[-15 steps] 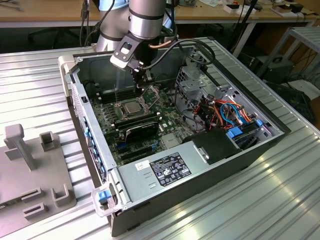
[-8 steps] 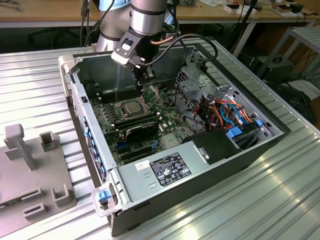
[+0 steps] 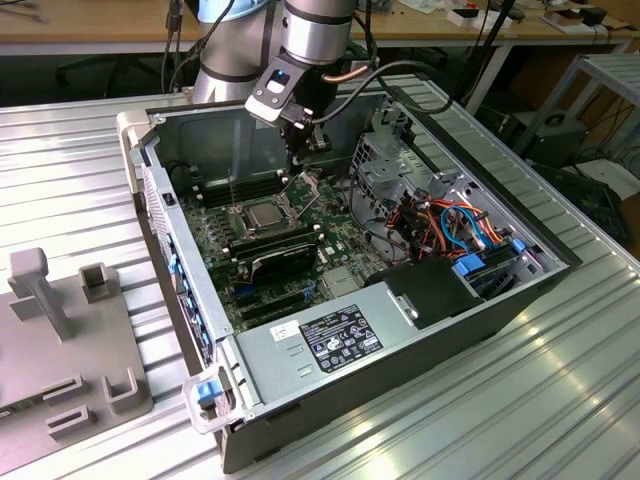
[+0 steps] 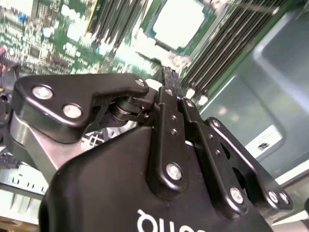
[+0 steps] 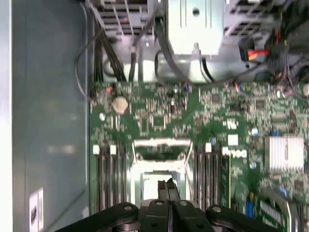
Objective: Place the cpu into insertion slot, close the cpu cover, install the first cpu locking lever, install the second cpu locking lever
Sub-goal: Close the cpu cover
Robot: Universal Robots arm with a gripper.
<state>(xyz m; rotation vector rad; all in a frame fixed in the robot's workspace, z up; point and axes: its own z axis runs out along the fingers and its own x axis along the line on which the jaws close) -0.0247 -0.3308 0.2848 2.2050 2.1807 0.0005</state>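
Note:
The cpu (image 3: 262,212) lies flat in the insertion slot (image 3: 243,221) on the green board; its silvery face also shows in the second wrist view (image 4: 178,21) and the first wrist view (image 5: 153,183). The cpu cover (image 3: 301,190) stands tilted up on its hinge beside the socket, and is seen as a silver frame in the first wrist view (image 5: 159,149). A thin locking lever (image 3: 232,195) sticks up at the socket's other side. My gripper (image 3: 294,176) hangs just above the raised cover, fingers (image 5: 165,189) pressed together and holding nothing. The fingertips (image 4: 166,76) point toward the socket.
The open case walls (image 3: 150,180) ring the board. A long black card (image 3: 283,262) lies near the socket, with memory slots (image 5: 108,169) on both sides. A power supply (image 3: 340,335), drive cage (image 3: 400,160) and cables (image 3: 450,225) fill the exterior view's right. A grey fixture (image 3: 60,330) sits outside.

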